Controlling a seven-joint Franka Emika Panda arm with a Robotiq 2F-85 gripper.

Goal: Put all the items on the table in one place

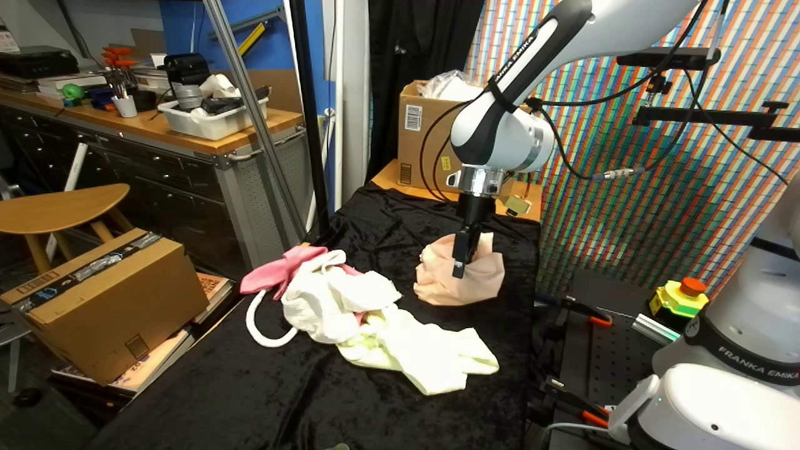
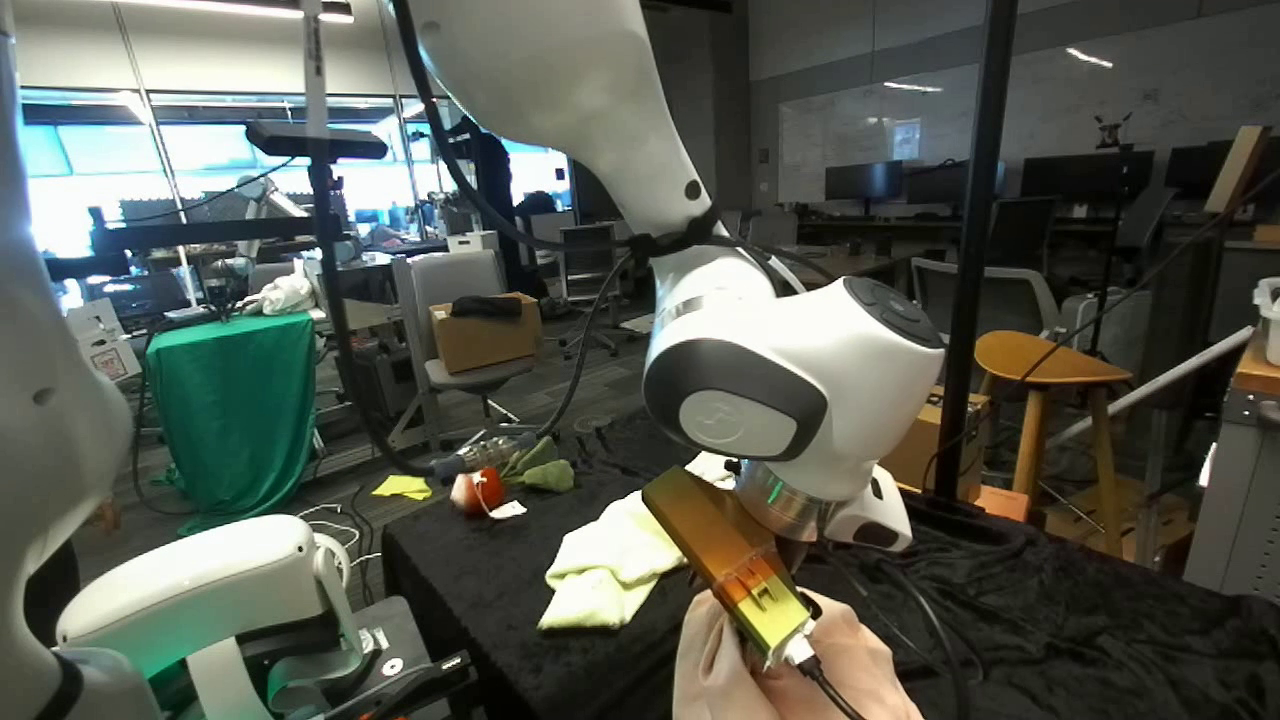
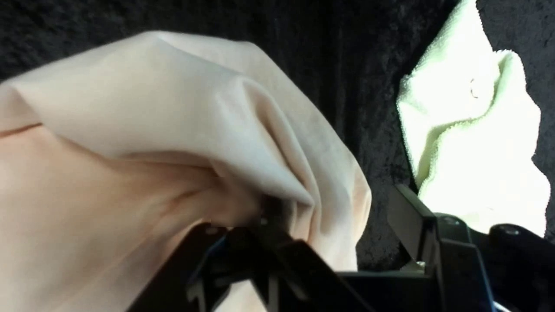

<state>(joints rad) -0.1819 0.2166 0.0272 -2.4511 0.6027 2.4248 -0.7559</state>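
Observation:
A crumpled peach cloth [image 1: 450, 278] lies on the black-covered table. It also shows in the other views [image 2: 850, 660] [image 3: 130, 104]. My gripper [image 1: 464, 259] is down at the cloth. In the wrist view, the gripper [image 3: 338, 221] is open, one finger against the peach folds and one over black cover. Part of the peach cloth lies between the fingers. A pale yellow-green cloth [image 1: 431, 353] lies nearby, also in the wrist view [image 3: 485, 164], joined to a white cloth [image 1: 337, 294] and a pink cloth [image 1: 284, 269]. In an exterior view, the fingers are hidden behind the wrist camera.
A white loop [image 1: 253, 325] sticks out beside the pile. A red and white item [image 2: 480, 490] and a green item [image 2: 545, 472] lie near a table edge. A cardboard box [image 1: 431, 134] stands behind the arm. A metal post [image 1: 253, 119] rises beside the table.

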